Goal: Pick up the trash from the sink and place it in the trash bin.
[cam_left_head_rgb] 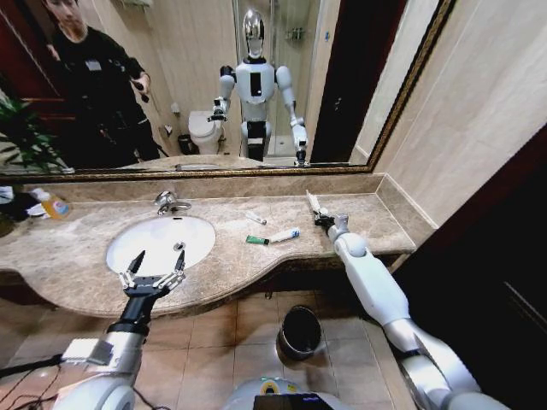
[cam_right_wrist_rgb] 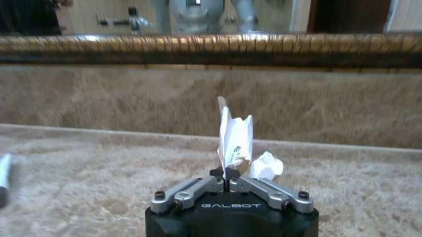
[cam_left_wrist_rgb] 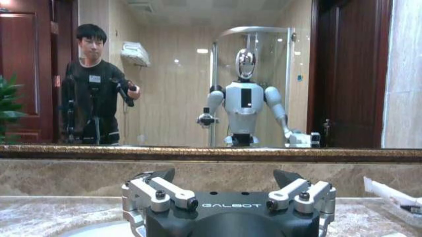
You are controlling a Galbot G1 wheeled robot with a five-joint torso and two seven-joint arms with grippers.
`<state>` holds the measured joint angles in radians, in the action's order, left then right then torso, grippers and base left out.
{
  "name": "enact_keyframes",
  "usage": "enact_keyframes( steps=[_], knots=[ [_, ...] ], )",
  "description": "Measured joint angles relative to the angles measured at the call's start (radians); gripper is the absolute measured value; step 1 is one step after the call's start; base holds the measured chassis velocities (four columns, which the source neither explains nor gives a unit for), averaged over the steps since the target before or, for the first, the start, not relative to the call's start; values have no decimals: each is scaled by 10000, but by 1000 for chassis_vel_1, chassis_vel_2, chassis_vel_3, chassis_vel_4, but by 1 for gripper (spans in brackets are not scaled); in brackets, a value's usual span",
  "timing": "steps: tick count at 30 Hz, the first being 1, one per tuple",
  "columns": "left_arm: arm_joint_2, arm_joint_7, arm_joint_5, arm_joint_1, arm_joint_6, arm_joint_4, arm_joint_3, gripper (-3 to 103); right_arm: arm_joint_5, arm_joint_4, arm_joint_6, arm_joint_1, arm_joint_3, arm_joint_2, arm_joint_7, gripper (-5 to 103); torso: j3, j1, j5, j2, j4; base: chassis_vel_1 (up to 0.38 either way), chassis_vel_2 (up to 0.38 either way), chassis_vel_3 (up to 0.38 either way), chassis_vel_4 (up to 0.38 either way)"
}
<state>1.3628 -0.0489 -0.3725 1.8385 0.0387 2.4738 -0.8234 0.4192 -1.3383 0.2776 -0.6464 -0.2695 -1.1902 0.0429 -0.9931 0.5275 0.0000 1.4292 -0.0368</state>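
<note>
Beige veined marble (cam_left_head_rgb: 77,256) runs under a long mirror (cam_left_head_rgb: 171,85), and out on the counter's right end the right gripper (cam_left_head_rgb: 320,218) has its fingertips pinched tight on a flat white packet (cam_right_wrist_rgb: 234,138), which stands up crumpled between them just above the stone. Beside it on the counter, toward the basin, lie the white-and-blue tube (cam_left_head_rgb: 284,236), the little green packet (cam_left_head_rgb: 256,241) and the thin white stick (cam_left_head_rgb: 255,219), the first two touching end to end and the stick apart from them. Over on the left, the left gripper (cam_left_head_rgb: 153,272) hangs over the near rim of the sink (cam_left_head_rgb: 161,242), fingers spread wide, holding nothing. Down on the tiled floor below the counter sits the trash bin (cam_left_head_rgb: 299,331).
</note>
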Motion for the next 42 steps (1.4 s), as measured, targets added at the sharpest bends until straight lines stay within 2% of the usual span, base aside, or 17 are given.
enact_keyframes(
  steps=[9, 11, 15, 21, 24, 26, 28, 29, 30, 33, 34, 38, 40, 42],
  knots=[
    [1, 2, 0, 0, 0, 0, -1, 100, 247, -2245, -21, -1791, -668, 592, -202, 0, 1, 0, -1, 0, -1, 0, 0, 0, 0],
    [1, 3, 0, 0, 0, 0, -1, 100, 515, -3335, 1, -2763, -994, 874, -299, 0, 0, 0, 1, 0, 1, 0, 0, 0, 0],
    [0, 0, 0, 0, -1, 0, 0, 100, 808, -4679, 134, -3705, -1366, 1049, -436, 0, 1, -2, 2, 1, 0, 0, 0, 0, 0],
    [0, 1, 0, 0, 0, 0, 0, 100, 1118, -6402, 523, -5362, -2221, 979, -706, 0, 1, -1, -1, 0, -2, 0, 0, 0, 0],
    [-1, -1, 0, 1, 0, 0, 0, 100, 1046, -7360, 720, -7089, -3040, 759, -154, 0, 2, -2, 2, 1, 3, 0, 0, 0, 0],
    [0, 0, 1, 0, 0, 0, 0, 100, 1023, -7548, 696, -7454, -3211, 666, -38, 0, 2, -2, -3, 1, 2, 0, 0, 0, 0],
    [0, 0, 0, 0, 0, 0, 0, 100, 898, -7863, 453, -8244, -3527, 432, 303, 0, 2, -2, 0, 1, 1, 0, 0, 0, 0],
    [0, 1, 0, 0, -1, 1, 0, 100, 680, -7989, 166, -8778, -3743, 208, 742, 0, 2, -2, -3, 1, 0, 0, 0, 0, 0],
    [0, 1, 0, 0, -1, 1, 0, 100, 680, -7989, 166, -8778, -3743, 208, 742, 0, 2, -2, -3, 1, 0, 0, 0, 0, 0],
    [0, 1, 0, 0, 0, 1, 0, 100, -78, -7849, -761, -9964, -3961, -359, 1780, 0, 1, -1, -3, 1, 1, 0, 0, 0, 0],
    [0, 1, 0, 0, 0, 1, 0, 100, -78, -7849, -761, -9964, -3961, -359, 1780, 0, 1, -1, -3, 1, 1, 0, 0, 0, 0],
    [0, 1, 0, 0, 0, 0, 0, 100, -700, -7002, -2246, -11025, -3836, -1026, 2230, 0, 1, -2, 0, 0, 0, 0, 0, 0, 0],
    [1, 0, 0, 0, 0, 0, 0, 100, -751, -6891, -2429, -11113, -3813, -1081, 2288, 0, 1, -2, -1, 0, 0, 0, 0, 0, 0],
    [1, 0, 0, 0, 0, 0, 0, 100, -1083, -6222, -3188, -11358, -3657, -1275, 2554, 0, 1, -1, -3, 0, 1, 0, 0, 0, 0]
  ],
)
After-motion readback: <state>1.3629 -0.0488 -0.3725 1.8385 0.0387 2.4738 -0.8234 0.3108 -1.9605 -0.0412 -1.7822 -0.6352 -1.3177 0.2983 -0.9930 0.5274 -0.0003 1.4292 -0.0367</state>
